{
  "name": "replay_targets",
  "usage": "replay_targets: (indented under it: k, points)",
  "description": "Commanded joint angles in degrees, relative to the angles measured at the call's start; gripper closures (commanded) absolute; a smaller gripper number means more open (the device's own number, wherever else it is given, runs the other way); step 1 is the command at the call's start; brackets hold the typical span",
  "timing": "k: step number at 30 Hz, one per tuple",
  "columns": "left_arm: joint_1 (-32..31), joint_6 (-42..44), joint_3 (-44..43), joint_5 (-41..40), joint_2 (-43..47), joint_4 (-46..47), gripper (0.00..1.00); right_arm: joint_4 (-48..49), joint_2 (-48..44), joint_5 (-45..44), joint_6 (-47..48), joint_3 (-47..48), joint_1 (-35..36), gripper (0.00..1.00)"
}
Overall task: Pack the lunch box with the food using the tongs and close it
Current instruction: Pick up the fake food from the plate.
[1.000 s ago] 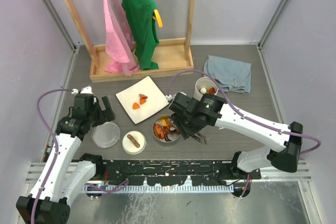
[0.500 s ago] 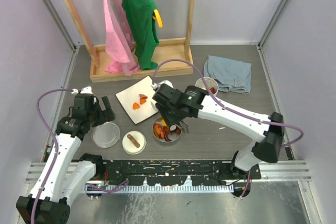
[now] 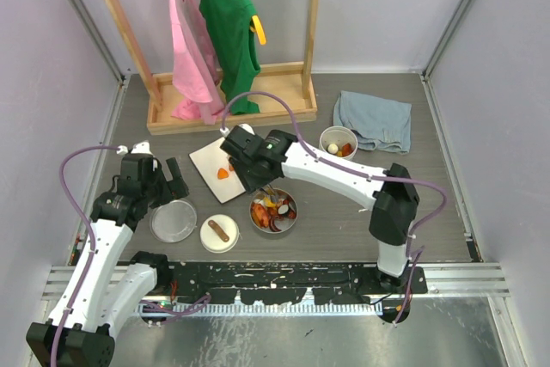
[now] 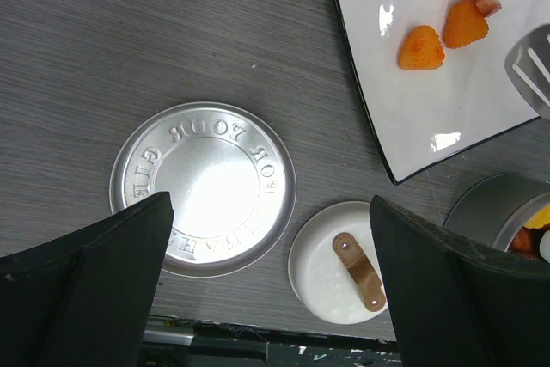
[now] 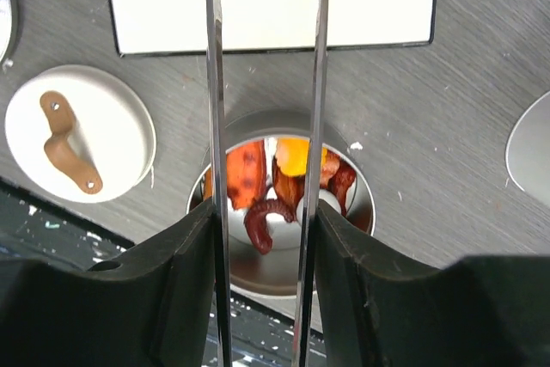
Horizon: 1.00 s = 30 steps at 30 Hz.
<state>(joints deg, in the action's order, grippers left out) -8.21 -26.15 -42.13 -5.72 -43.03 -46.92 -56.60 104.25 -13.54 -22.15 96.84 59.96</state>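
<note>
Here the tongs (image 5: 213, 126), gripped between the fingers of the right end effector (image 5: 262, 234), hang over the tin (image 5: 365, 212) of food (image 5: 249, 174) on the tabletop (image 4: 129, 40), while the left end effector (image 4: 268, 212) gapes wide above the flat lid (image 4: 203, 186) embossed "FOR YOUR", the rest unreadable.

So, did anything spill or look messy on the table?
Nothing spilled. The orange food pieces sit on the white square plate, the rest in the round steel tin and the steel cup. Only the blue-grey cloth at the back lies crumpled.
</note>
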Motion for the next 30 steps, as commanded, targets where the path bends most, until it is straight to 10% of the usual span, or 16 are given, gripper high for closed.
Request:
replay_targets:
  k: [1, 30]
  points:
    - [0.2, 0.3, -0.1, 0.2, 1.0, 2.6, 0.02, 2.6, 3.5, 0.5, 1.9, 6.1, -1.4, 0.52]
    - [0.2, 0.3, -0.1, 0.4, 0.5, 2.8, 0.02, 6.2, 9.5, 7.9, 1.6, 7.9, -8.0, 0.63]
